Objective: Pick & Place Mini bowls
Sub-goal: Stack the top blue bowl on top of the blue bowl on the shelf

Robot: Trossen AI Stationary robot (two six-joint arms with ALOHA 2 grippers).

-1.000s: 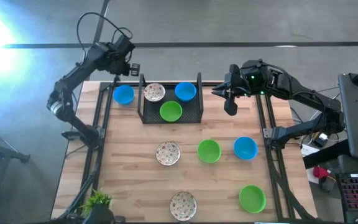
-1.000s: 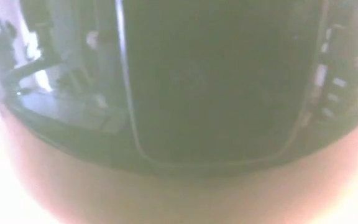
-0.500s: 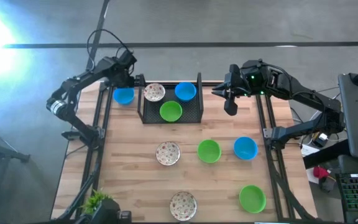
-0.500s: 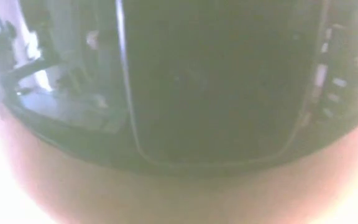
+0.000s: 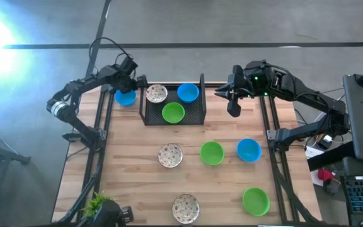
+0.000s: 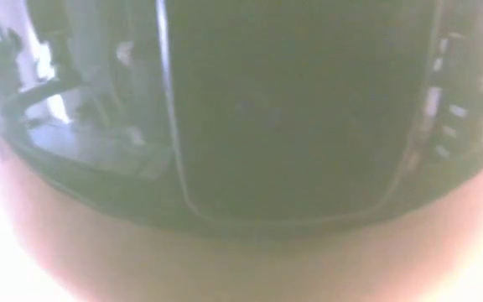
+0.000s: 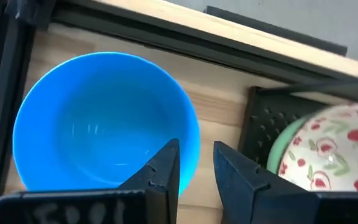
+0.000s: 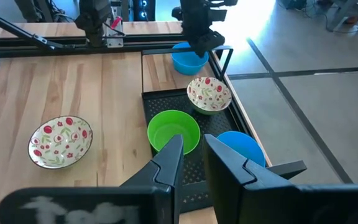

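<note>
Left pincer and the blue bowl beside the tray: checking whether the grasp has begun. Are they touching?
Cannot tell. In the left wrist view the left pincer sits at the blue bowl rim, neither contact nor gap plain.

The high view looked straight down on the whole counter (image 5: 137, 183); the left wrist view sat close over a blue bowl (image 7: 104, 124) beside the wire tray (image 8: 194, 168), which the right wrist view shared from farther off
</note>
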